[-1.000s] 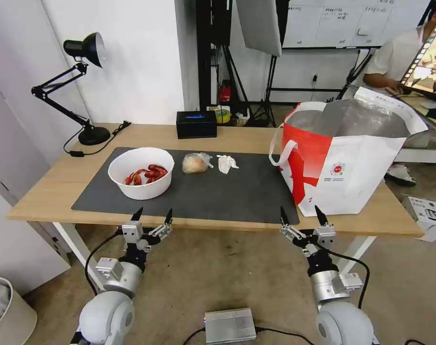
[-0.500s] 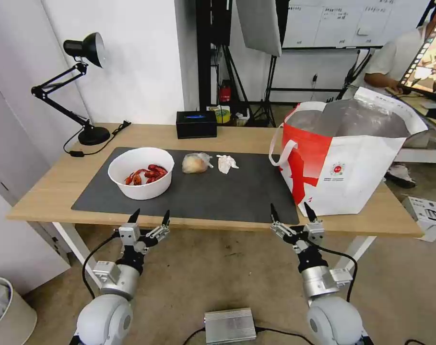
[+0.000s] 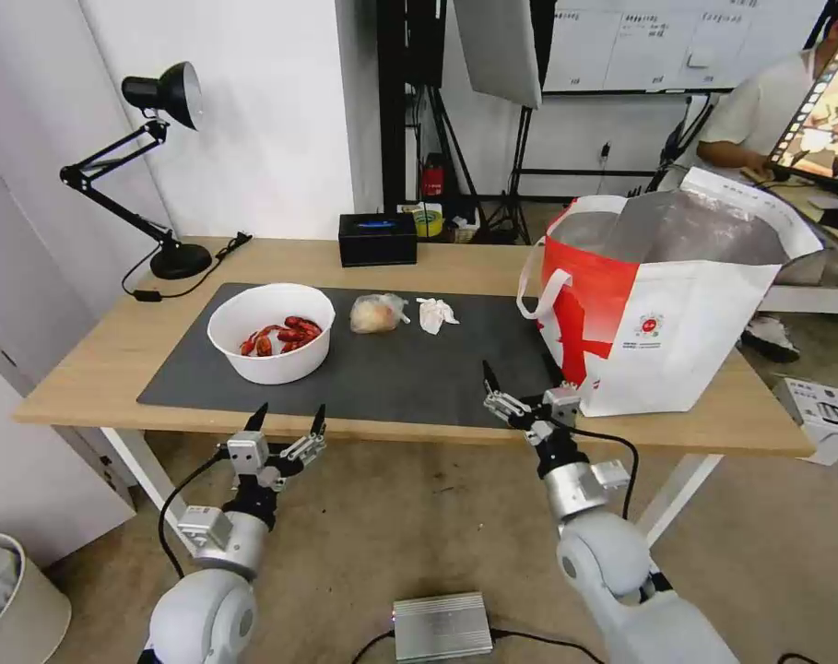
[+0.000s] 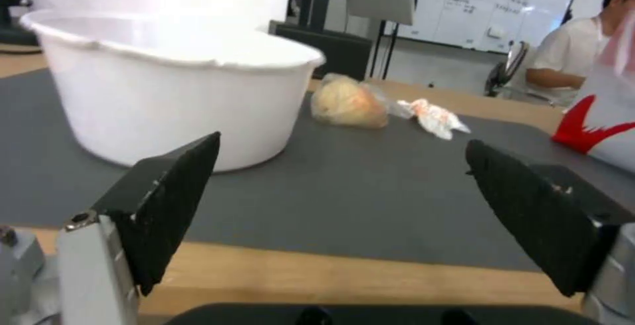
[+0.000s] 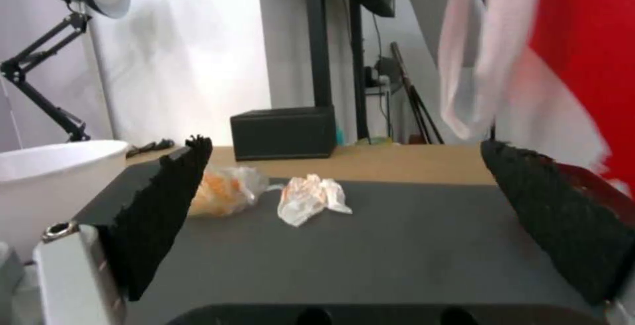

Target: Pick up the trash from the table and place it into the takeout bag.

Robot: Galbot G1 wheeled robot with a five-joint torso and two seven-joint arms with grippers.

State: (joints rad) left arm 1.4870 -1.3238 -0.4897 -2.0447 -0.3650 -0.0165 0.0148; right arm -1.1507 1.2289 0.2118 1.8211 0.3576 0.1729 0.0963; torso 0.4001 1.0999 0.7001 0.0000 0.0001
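Your right hand [image 3: 522, 379] is over the near edge of the dark grey mat [image 3: 419, 378], fingers spread wide, gripping nothing; it sits at about 9 o'clock of the takeout bag's [image 3: 686, 323] lower near corner, close beside it but apart. Your left hand [image 3: 285, 420] is off the near edge of the surface [image 3: 96, 360], at 6 o'clock of the bowl, fingers likewise spread and empty.

Writing: the takeout bag carries one small round red logo with a line of small print beneath, too small to read; the whiteboard behind is marked but unreadable.

Count of trash on the mat, three items in all: one white round bowl [image 3: 271, 332] holding red crayfish [image 3: 282, 336], toward the mat's left end; one small clear bag [image 3: 377, 314] with a tan lump inside, at 3 o'clock of the bowl and apart from it; one crumpled white tissue [image 3: 434, 314], at 3 o'clock of the clear bag, just beside it. In the right wrist view the tissue [image 5: 311, 198] and clear bag [image 5: 225, 191] lie ahead between the spread fingers, well beyond them.

One takeout bag stands upright at the surface's right end, mouth open, silver lining showing, one white strap handle [image 3: 540, 286] hanging on its left side. One black tissue box [image 3: 377, 239] sits at the far edge; one black desk lamp [image 3: 156, 166] stands at the far left corner.
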